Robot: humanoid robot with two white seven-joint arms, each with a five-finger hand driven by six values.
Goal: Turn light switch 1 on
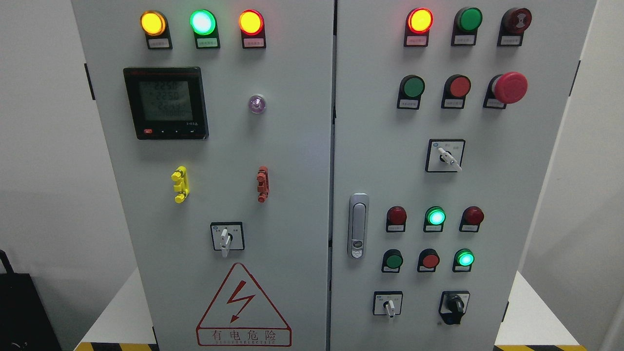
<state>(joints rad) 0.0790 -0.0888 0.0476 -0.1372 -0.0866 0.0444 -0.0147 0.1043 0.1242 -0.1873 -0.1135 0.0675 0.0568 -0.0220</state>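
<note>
Pale grey sheet metal fills the head view: a two-door electrical cabinet (pixel 292 161), its doors meeting at a dark seam near the middle. Neither robot hand nor arm shows anywhere, so their pose and whether the fingers are wide or closed cannot be told. Which control is light switch 1 cannot be settled, since the small labels under the lamps and buttons are too blurred to read. The candidates are the rotary selector on the left door (pixel 225 239), its white lever pointing straight down, the upper selector on the right door (pixel 447 157) with its lever tilted down to the right, a small white-levered selector (pixel 389 306) at lower right, and a black knob (pixel 455 306) just beside it. Across the top of the left door, an amber lamp (pixel 153 23), a green lamp (pixel 203 22) and a second amber-red lamp (pixel 251 22) glow. The digital meter (pixel 166 102) shows faint digits that are hard to make out. A red mushroom button (pixel 510 87) sits on the right door, and a silver door latch (pixel 358 225) is near the seam. The warning triangle (pixel 243 304) is whole, just above the bottom edge.
</note>
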